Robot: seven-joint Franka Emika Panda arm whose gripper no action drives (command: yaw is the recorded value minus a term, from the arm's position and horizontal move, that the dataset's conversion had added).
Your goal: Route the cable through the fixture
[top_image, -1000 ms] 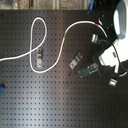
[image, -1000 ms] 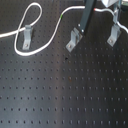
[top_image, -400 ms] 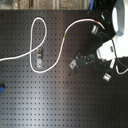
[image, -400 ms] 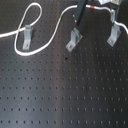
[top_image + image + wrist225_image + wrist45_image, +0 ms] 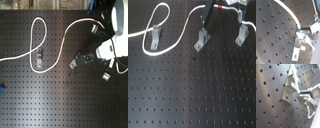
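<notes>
In the first exterior view, the cable (image 5: 170,48) entered from the first exterior view's left edge, ran to the left bracket (image 5: 154,36), looped up above it, came down again to the left of that bracket and curved along the black perforated desk (image 5: 188,95) before rising toward the top centre, where a small green mark (image 5: 189,16) showed on it. It passed behind the dark arm (image 5: 208,14) and continued right, with a red mark (image 5: 223,8) near the top, toward the right bracket (image 5: 242,35). The middle bracket (image 5: 202,40) stood just below the arm, apart from the cable. In the second exterior view the same white cord (image 5: 50,60) formed a tall loop around the left bracket (image 5: 39,56), then swept up and right to the white robot body (image 5: 120,25). The gripper (image 5: 92,56) sat just beside the middle bracket (image 5: 78,61). In the first wrist view, the fingers (image 5: 312,92) were close together, with the cable (image 5: 296,85) running into them; whether they were clamped on it could not be told.
</notes>
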